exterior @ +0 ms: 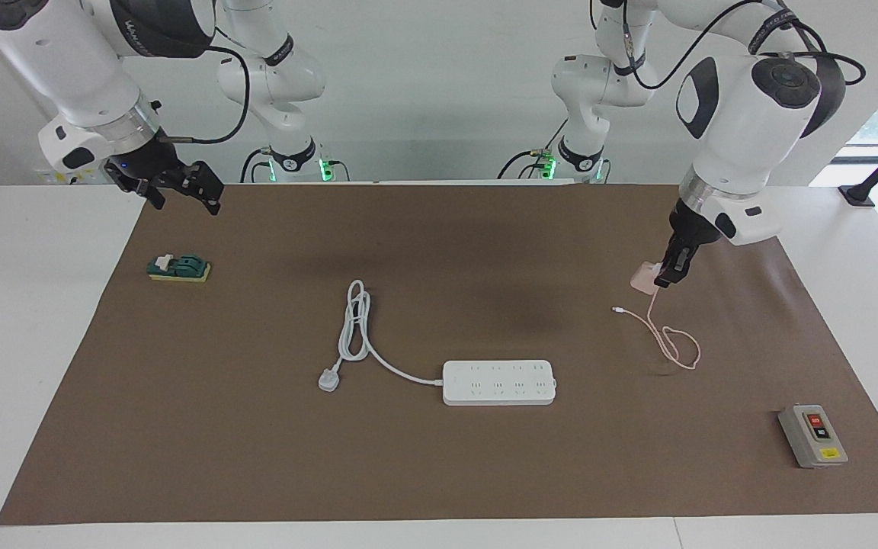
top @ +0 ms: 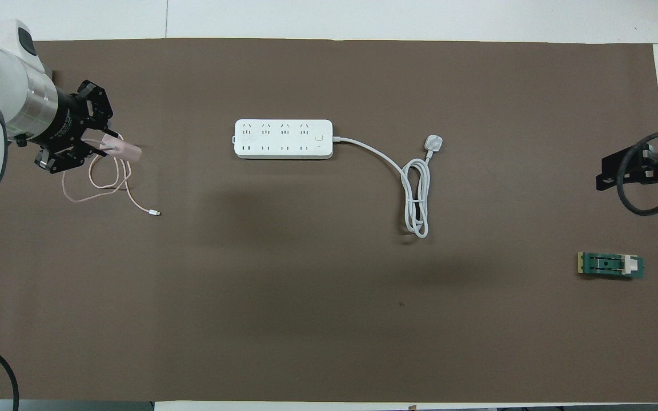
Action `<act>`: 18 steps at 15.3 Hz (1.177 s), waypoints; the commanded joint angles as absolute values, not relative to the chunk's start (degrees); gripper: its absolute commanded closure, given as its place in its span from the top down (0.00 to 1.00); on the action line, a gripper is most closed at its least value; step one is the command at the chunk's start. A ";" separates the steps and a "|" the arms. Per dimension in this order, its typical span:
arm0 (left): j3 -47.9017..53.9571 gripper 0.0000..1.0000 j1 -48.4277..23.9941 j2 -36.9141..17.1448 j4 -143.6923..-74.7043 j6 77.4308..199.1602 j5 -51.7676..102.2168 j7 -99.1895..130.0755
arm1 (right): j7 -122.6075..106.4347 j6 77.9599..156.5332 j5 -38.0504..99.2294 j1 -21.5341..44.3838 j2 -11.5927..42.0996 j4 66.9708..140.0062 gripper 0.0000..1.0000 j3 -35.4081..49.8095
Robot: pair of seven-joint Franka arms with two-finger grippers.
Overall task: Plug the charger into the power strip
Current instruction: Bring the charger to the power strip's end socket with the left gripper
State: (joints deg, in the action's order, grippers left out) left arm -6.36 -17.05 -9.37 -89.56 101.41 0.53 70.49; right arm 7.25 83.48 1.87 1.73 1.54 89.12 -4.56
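**Charger in my left gripper's grasp, not yet at the strip**

My left gripper [exterior: 666, 276] is raised well above the left arm's end of the table, its fingers closed on the charger [exterior: 643, 276]. The cube is held well clear of the brown mat [exterior: 256, 457]. Its thin pink cable [exterior: 671, 343] trails loose on the mat, loops once, and ends in a small white connector [exterior: 616, 309] lying free.

The power strip [exterior: 498, 382] lies flat near the table's middle, farther from the robots than the charger, well apart from it. Its thick cord runs toward the right arm's end to a white three-pin plug [exterior: 328, 379].

My right gripper [exterior: 176, 185] waits, raised and unclenched, over the mat's edge at its own end of the table, holding nothing, near a green block [exterior: 178, 268].

Assessment: the charger looks light, rigid and smooth-sided, so a grip across two flat faces should serve best, prongs left clear. The cable is soft and will drag; snagging is a risk. The strip appears light enough to slide under insertion force.
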 commanded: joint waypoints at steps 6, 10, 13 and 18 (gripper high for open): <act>-7.47 0.00 -21.97 -22.75 -76.22 98.09 1.58 86.30 | 1.56 86.31 1.23 -1.50 0.53 90.62 1.00 -3.78; -9.31 0.00 -24.78 -32.14 -68.06 96.69 1.23 91.39 | 3.51 86.31 1.14 -1.58 0.97 88.77 1.00 -3.69; -12.91 0.00 -27.77 -38.49 -60.04 93.43 1.58 95.17 | 3.34 86.83 0.71 -2.02 1.58 88.60 1.00 -3.60; -17.30 0.00 -32.07 -39.46 -59.85 93.08 1.49 99.75 | 3.51 86.66 0.79 -2.02 1.50 88.95 1.00 -3.78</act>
